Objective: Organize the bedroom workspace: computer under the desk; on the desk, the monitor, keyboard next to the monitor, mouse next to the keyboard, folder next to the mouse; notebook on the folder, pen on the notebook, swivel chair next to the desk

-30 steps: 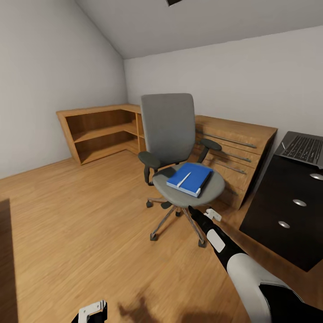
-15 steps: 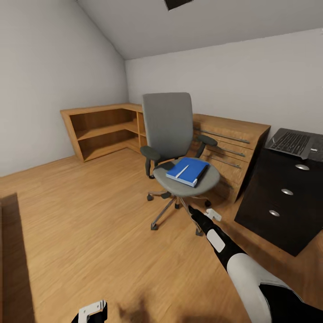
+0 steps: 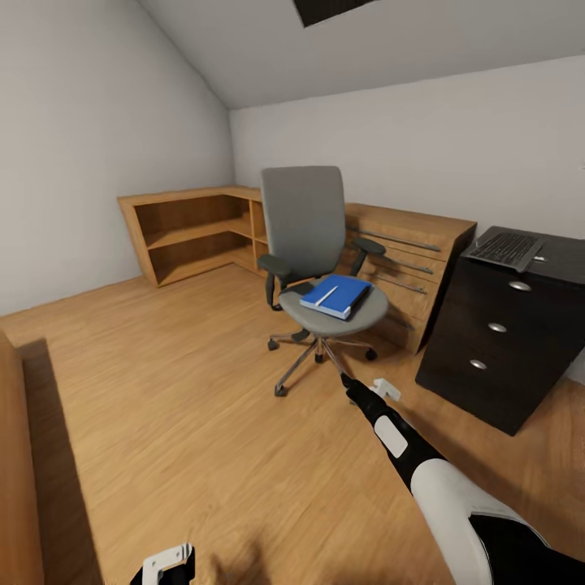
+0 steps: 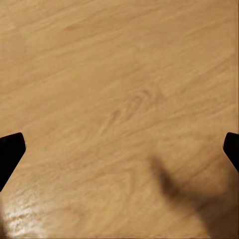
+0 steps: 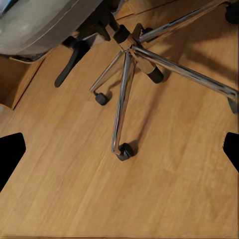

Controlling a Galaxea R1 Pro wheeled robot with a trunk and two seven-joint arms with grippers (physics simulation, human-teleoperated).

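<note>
The swivel chair stands in the middle of the wood floor, grey on seat and tall back, with black padded armrests and a silver five-star base on small black wheels. On its seat lies the folder, a bright blue flat rectangle, with a thin white pen resting slantwise across its top. The notebook cannot be told apart from here. No writing or brand can be read on any of it.

The right gripper hangs low at the end of its outstretched arm, just short of the chair's base, with the seat and folder beyond and above it. In the right wrist view its two dark fingertips sit at opposite edges, spread wide, and the chrome legs and wheels lie straight ahead on the floor.

Beyond that gripper and off to its right stands a drawer cabinet, with black drawer fronts and round silver knobs; the keyboard lies on its top surface. Behind the chair runs a light wood cabinet.

The left gripper hangs near the floor with fingertips spread wide, bare boards below it.
</note>
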